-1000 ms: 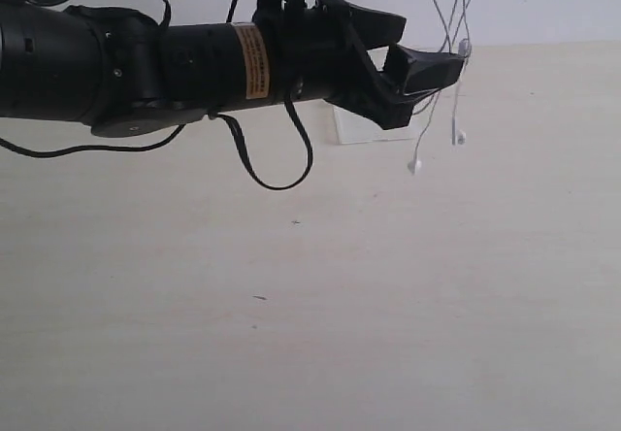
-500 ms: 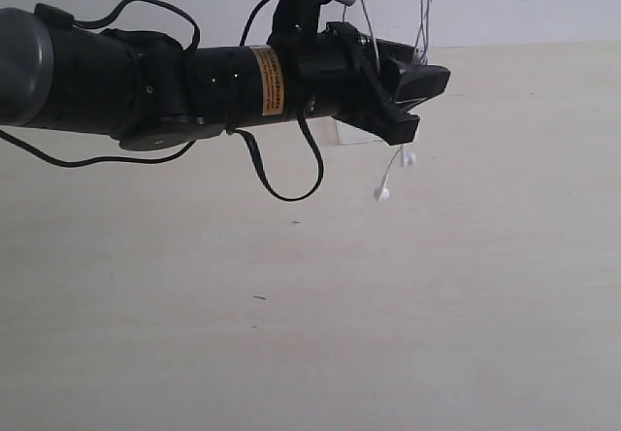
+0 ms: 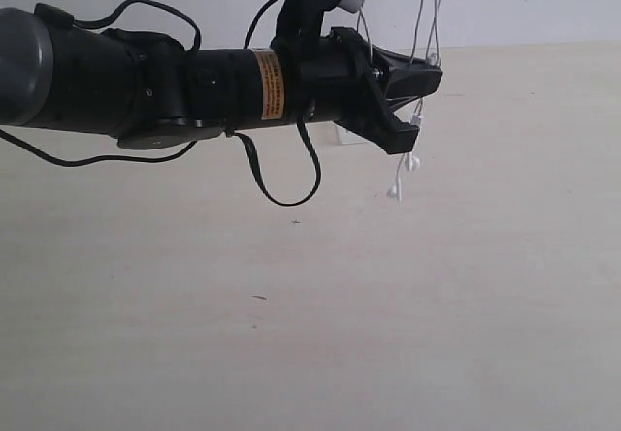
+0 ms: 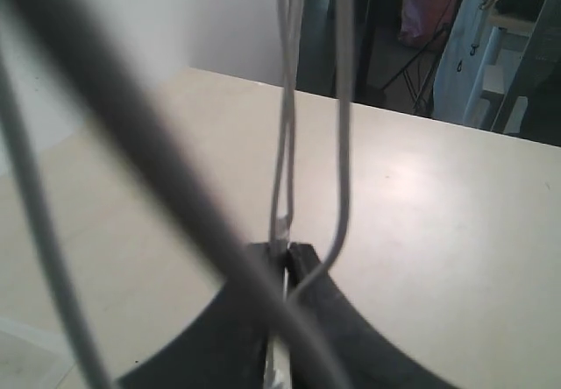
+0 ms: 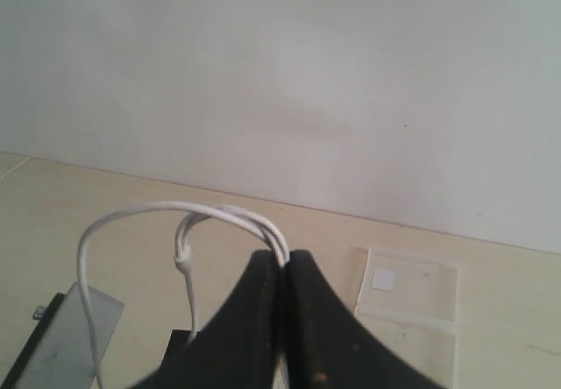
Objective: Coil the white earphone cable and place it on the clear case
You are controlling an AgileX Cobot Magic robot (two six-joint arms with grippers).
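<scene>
The white earphone cable (image 3: pixel 436 23) hangs in thin strands from above the exterior view's top edge. My left gripper (image 3: pixel 427 77) reaches in from the left and is shut on those strands in mid-air. The left wrist view shows the cable (image 4: pixel 284 144) pinched between the shut left gripper (image 4: pixel 287 249). Two earbuds (image 3: pixel 395 193) dangle just below it, above the table. My right gripper (image 5: pixel 282 256), out of the exterior view, is shut on a loop of the cable (image 5: pixel 219 211). The clear case (image 5: pixel 412 306) lies flat on the table; only a sliver of it (image 3: pixel 343 136) shows behind the left arm.
The left arm's thick black cable (image 3: pixel 281 183) droops in a loop under the arm, and a strand of the earphone cable crosses the left wrist view as a blur (image 4: pixel 131 144). The pale table (image 3: pixel 310 305) meets a white wall at the back.
My left gripper has closed on the hanging cable strands. The earbuds have swung to the left and now hang under its jaws.
</scene>
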